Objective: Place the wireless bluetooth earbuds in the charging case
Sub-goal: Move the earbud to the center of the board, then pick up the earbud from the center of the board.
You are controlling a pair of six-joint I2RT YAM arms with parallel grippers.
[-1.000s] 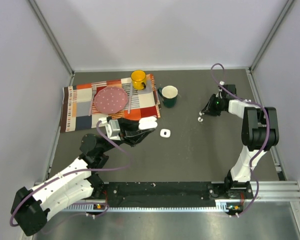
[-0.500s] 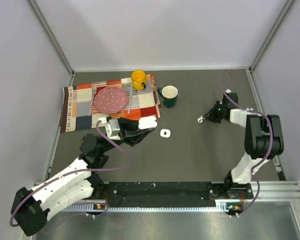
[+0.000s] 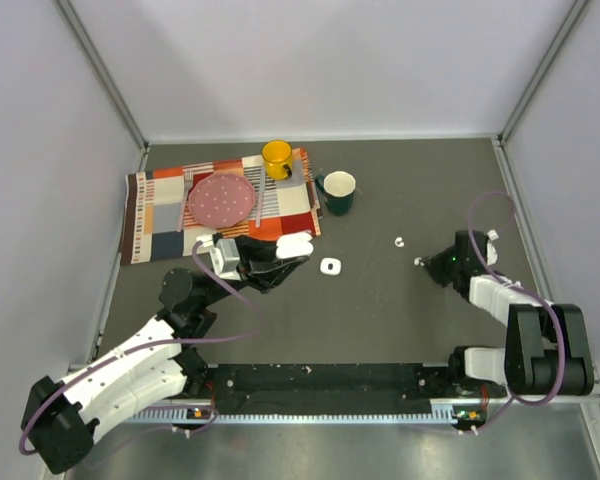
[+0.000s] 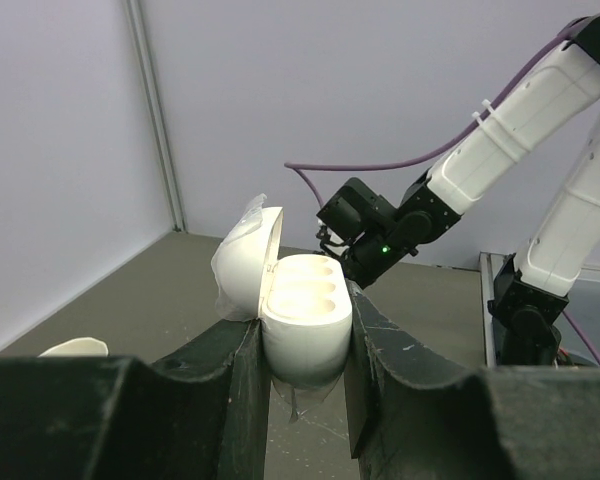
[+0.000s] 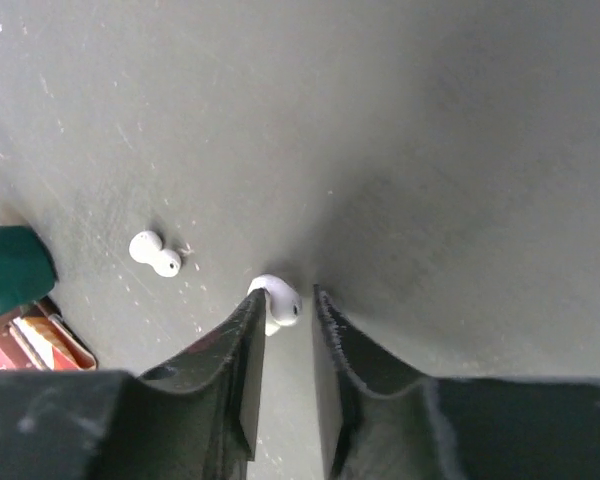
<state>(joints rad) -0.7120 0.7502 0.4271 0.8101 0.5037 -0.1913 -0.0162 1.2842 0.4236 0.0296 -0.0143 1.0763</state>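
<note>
My left gripper point(image 3: 292, 247) is shut on the white charging case point(image 3: 296, 243) and holds it above the table near the cloth's corner. In the left wrist view the case point(image 4: 302, 318) sits upright between my fingers, with its lid point(image 4: 245, 262) open to the left and its sockets empty. My right gripper point(image 3: 421, 263) is low over the table at the right, closed narrowly on one white earbud point(image 5: 276, 300) at its fingertips. The earbud rests against the left finger. A second earbud point(image 5: 155, 252) lies loose on the table, also in the top view point(image 3: 399, 241).
A small white square object point(image 3: 330, 266) lies on the table just right of the case. A dark green mug point(image 3: 338, 192), a yellow mug point(image 3: 277, 158) and a pink plate point(image 3: 220, 199) on a checked cloth point(image 3: 155, 215) stand at the back left.
My right arm has folded back toward its base, and its gripper has moved nearer and rightward with one earbud, leaving the other on the table. The left arm has not moved.
</note>
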